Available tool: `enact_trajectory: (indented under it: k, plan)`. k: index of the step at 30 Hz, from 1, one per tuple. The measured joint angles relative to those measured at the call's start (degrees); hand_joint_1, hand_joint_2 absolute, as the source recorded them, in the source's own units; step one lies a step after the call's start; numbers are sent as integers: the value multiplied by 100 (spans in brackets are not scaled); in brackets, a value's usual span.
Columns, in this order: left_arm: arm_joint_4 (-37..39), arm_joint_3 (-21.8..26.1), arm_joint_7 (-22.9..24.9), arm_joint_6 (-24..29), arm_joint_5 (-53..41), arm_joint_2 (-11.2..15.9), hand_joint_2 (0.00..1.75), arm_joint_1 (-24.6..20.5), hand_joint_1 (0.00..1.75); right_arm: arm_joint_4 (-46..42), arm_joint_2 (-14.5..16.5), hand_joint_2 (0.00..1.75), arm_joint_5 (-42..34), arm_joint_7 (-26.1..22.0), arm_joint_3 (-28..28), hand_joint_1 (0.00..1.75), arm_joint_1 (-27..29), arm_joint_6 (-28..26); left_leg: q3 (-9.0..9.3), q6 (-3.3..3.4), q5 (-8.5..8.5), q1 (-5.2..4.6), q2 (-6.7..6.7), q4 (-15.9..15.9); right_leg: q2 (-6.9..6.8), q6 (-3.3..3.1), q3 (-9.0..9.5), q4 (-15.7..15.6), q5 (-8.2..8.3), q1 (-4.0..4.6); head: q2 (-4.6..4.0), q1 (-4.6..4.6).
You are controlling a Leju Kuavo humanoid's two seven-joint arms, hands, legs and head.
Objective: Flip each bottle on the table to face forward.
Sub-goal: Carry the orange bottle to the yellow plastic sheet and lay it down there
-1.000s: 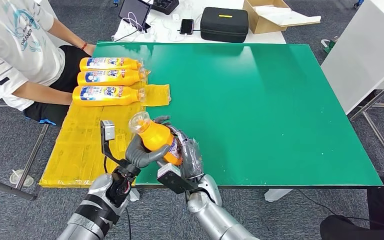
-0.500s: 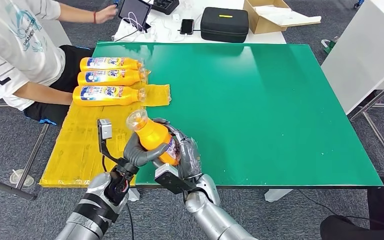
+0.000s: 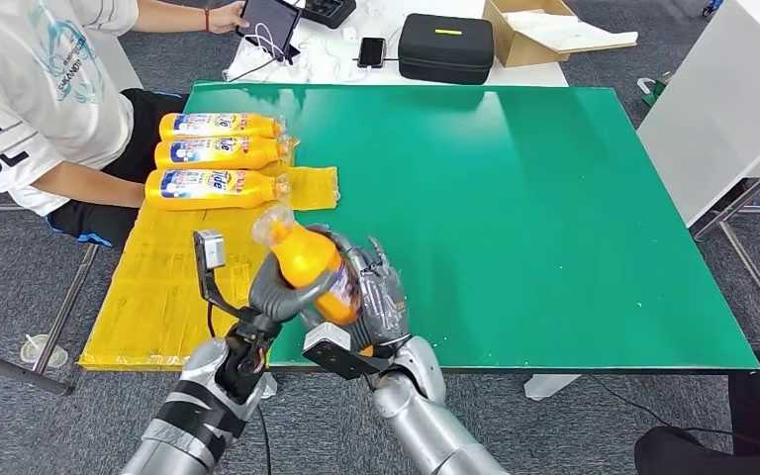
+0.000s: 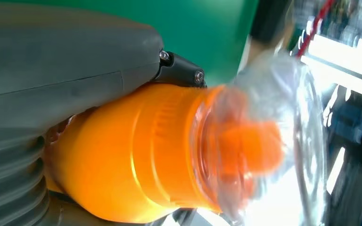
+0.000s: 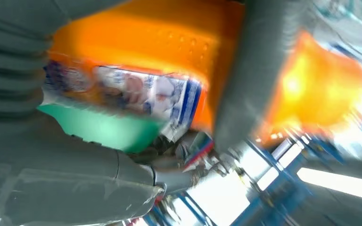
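Both hands were at one orange bottle [image 3: 309,269] above the near table [image 3: 554,218] edge, left hand [image 3: 275,295] round its neck, right hand [image 3: 371,302] opening at its base, probably to turn it; three bottles [image 3: 213,156] lay label-up beside a seated person [image 3: 30,99].

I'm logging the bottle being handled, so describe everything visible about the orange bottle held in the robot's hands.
The orange bottle looks like glossy plastic, with a clear plastic cap over an orange spout at its neck and a blue, white and red printed label lower on its body. It is lifted off the green table, near its front left corner, tilted with the cap pointing up and away from the robot. The left hand grips its upper body and the right hand is opening to let go of its labelled lower part. Nothing else touches it.
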Motion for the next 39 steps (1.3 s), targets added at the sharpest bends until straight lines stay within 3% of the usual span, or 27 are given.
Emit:
enact_trajectory:
  k: [8, 19, 23, 25, 27, 29, 31, 35, 39]
  plan:
    - [-14, 538, -379, 1606, -470, -96, 175, -240, 175, -1487, -42, 0, 355, -148, -236, 0, 278, -22, 4, 2, 4, 1, 6, 1, 7, 0, 0, 0, 2, 1, 0, -3]
    - [-43, 938, -561, 2108, -664, -178, 175, -451, 175, -2327, -67, 0, 247, -193, -292, 0, 490, -22, 3, 2, 3, 0, 8, 1, 8, 0, -1, 0, 2, 0, 0, -1]
    - [-53, 1008, -844, 2410, -1004, -177, 175, -514, 175, -2385, -67, 0, 12, -220, -256, 0, 504, -22, 3, 2, 4, 0, 8, 1, 8, 0, 0, 0, 2, 1, -1, -1]
    - [-91, 985, -1124, 3033, -1786, -137, 175, -571, 175, -2426, -68, 0, -151, -226, -184, 0, 508, -22, 3, 2, 4, 1, 9, 1, 8, 0, -1, 1, 2, 1, 0, -1]
    - [-112, 883, -1257, 3947, -3150, -16, 175, -701, 175, -2474, -71, 0, -326, -229, -81, 0, 500, -22, 3, 2, 4, 1, 9, 1, 8, 0, -2, 1, 2, 2, 0, -2]
    - [3, 691, -1055, 4730, -4819, 172, 175, -941, 175, -2510, -78, 0, -479, -230, 25, 0, 482, -22, 3, 1, 6, 2, 5, 1, 5, 0, -1, 1, 2, 2, -1, -1]
    - [277, 422, -708, 5104, -6299, 382, 175, -1227, 175, -2524, -82, 0, -588, -231, 123, 0, 460, -22, 3, -1, 8, 3, 1, 0, -1, -1, 3, 1, 1, 3, 0, 0]
    - [967, -179, -345, 4944, -7881, 747, 175, -1644, 175, -2524, -98, 0, -771, -236, 266, 0, 433, -22, 6, -1, 9, 1, 10, 0, 3, 0, 3, 2, 3, 1, -1, 0]
    - [1460, -596, -238, 4652, -8300, 983, 175, -1838, 175, -2525, -113, 0, -870, -236, 347, 0, 431, -22, 7, -1, 9, 0, 13, 0, 8, 0, 2, 2, 4, 0, -1, -1]
